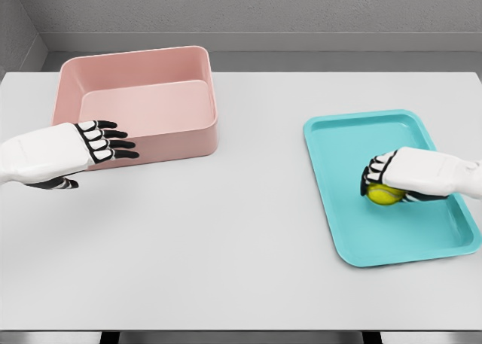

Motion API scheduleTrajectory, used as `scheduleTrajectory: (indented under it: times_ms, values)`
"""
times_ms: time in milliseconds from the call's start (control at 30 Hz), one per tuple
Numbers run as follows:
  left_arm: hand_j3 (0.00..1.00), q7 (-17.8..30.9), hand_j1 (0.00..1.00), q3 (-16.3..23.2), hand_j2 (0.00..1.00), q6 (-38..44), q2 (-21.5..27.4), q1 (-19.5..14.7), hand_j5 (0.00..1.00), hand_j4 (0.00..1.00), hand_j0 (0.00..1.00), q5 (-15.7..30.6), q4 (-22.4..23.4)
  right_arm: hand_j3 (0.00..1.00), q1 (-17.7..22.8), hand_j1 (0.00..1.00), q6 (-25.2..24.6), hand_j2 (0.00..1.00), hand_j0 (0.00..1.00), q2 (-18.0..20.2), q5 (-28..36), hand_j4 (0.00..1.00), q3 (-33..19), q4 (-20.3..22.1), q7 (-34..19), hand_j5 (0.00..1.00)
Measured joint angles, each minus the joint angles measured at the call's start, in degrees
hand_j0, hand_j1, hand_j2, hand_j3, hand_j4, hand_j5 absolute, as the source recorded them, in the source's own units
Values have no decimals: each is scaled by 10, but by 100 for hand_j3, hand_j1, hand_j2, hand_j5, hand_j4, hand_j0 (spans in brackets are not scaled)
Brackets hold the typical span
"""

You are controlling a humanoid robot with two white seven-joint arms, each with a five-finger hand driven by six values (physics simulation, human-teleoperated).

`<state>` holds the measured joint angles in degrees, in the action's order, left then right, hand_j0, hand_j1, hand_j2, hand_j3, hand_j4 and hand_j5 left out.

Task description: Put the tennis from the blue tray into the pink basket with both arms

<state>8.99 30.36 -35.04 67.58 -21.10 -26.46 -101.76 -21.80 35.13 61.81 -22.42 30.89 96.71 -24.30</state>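
Trouble, as I judged it, lay mostly in my grip. My right robot hand (pixel 407 180) was curled down over the tennis ball (pixel 384 196), which sat on the blue tray (pixel 354 133) near its middle; only a yellow sliver showed beneath my fingers (pixel 379 172). I could not tell how far they wrapped under it, so a lift might have squeezed the ball out sideways and sent it rolling across the tray or over its low rim onto the worktop (pixel 226 238).

My left robot hand (pixel 71 154) hovered with fingers stretched out and holding nothing, just in front of the pink basket (pixel 135 95), close to its near wall. The basket stood well apart from the tray, so the ball would likely have to pass between hands mid-worktop. A mistimed release there seemed the worst risk, and my left hand could also have nudged the basket away.
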Motion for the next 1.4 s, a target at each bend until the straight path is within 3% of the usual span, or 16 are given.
scheduleTrajectory:
  times_ms: [600, 833, 1067, 1400]
  values:
    - [100, 0, 100, 0, 100, 0, 0, 1, 100, 100, 100, 0, -2, 35, -40, 35, 0, 35, 35, -140, -3, 35, -3, 25, -20, 35]
    - [100, 0, 100, 0, 100, 0, 1, 1, 100, 100, 100, 0, -6, 35, -45, 35, 1, 35, 35, -224, -34, 35, 4, 21, -46, 35]
    - [100, 0, 100, 0, 100, 0, 3, 2, 100, 100, 100, 0, -6, 35, -67, 35, 1, 35, 35, -311, -87, 35, 40, -25, -69, 35]
    - [100, 0, 100, 0, 100, 0, 4, 3, 100, 100, 100, 0, -6, 35, -84, 35, 1, 35, 35, -363, -126, 35, 67, -73, -78, 35]
